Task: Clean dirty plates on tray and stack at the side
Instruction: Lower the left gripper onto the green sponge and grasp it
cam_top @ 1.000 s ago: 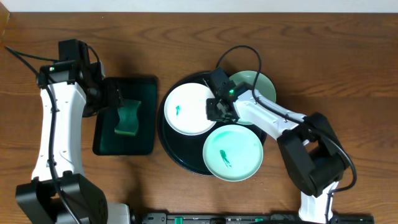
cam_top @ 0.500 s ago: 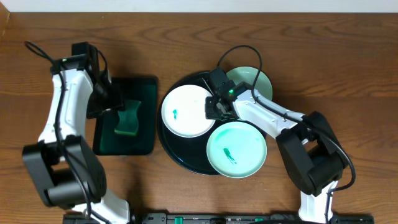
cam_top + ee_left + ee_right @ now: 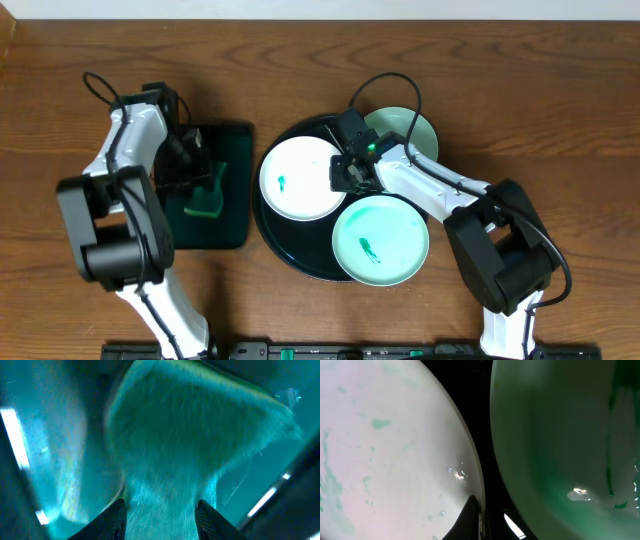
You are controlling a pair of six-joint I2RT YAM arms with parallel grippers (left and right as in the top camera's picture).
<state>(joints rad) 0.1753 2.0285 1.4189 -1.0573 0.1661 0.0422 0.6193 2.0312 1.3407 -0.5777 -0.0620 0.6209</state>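
Overhead view first: compared with half a second back, the left arm is seen swung in closer, with its big elbow joint pulled up beside the dark green rectangular sponge tray [image 3: 232,215]. The plates and the right arm are found right where they were. Everything is laid out on a brown wooden table [image 3: 560,100], and only a pale strip [image 3: 300,8] of the room is caught along the top edge. On the large round black tray [image 3: 288,245], the white round plate [image 3: 298,178] is placed at the left and a mint-green plate [image 3: 380,240] at the front, both marked with teal smears. A second mint-green plate [image 3: 405,130] is half hidden under the right arm at the back. The right gripper [image 3: 345,178] is parked at the white plate's rim. In the right wrist view that rim is seen running between the fingertips, but whether it's gripped can't be told. Only in the blurry left wrist view is the left gripper [image 3: 160,520] shown closing around the green sponge [image 3: 190,440], which is not yet pinched between the fingers.
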